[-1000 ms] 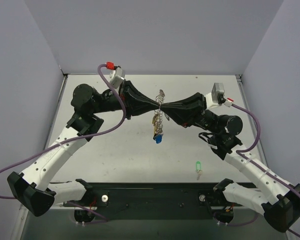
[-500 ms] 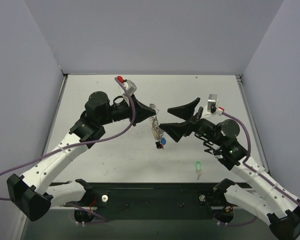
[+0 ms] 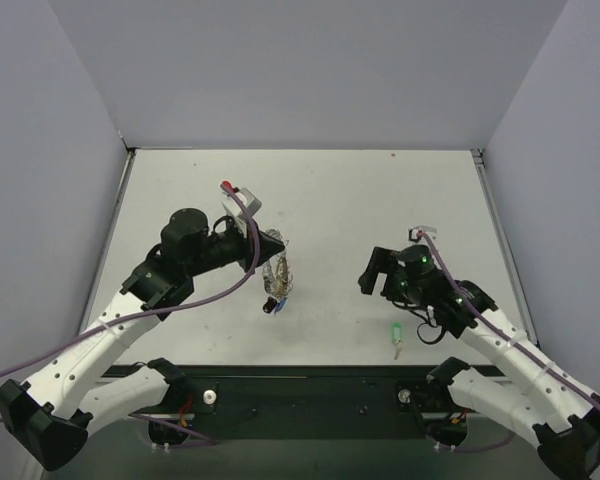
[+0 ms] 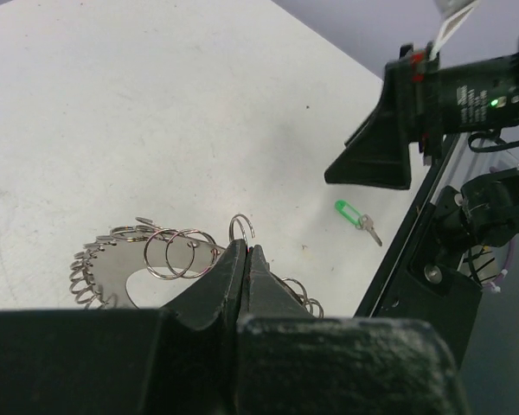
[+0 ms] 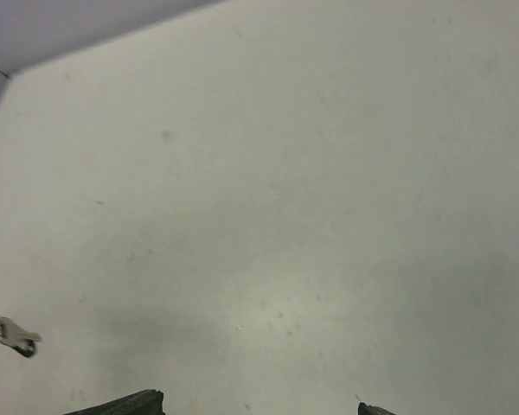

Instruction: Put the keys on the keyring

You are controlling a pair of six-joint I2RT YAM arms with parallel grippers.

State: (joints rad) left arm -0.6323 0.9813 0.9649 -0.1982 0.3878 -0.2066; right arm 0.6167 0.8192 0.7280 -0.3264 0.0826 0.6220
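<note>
My left gripper point(image 3: 271, 252) is shut on the rim of the silvery scalloped keyring point(image 3: 277, 272), which hangs low over the table. In the left wrist view the jaws point(image 4: 245, 251) pinch the keyring point(image 4: 112, 272) between its small loops. Keys hang from its lower end, a blue one point(image 3: 278, 302) among them. A green key point(image 3: 396, 332) lies alone on the table near the front edge, also visible as the green key point(image 4: 347, 210). My right gripper point(image 3: 378, 272) is open and empty, apart from the ring and just behind the green key. Its fingertips point(image 5: 125, 403) barely show.
The black front rail point(image 3: 300, 385) runs along the near edge, close to the green key. Grey walls enclose the white table point(image 3: 380, 200) on three sides. One key's tip point(image 5: 16, 340) shows at the left edge of the right wrist view.
My right gripper let go of the keyring, opened wide and drew back to the near right. My left arm carried the ring with its keys down and leftwards, closer to the table.
</note>
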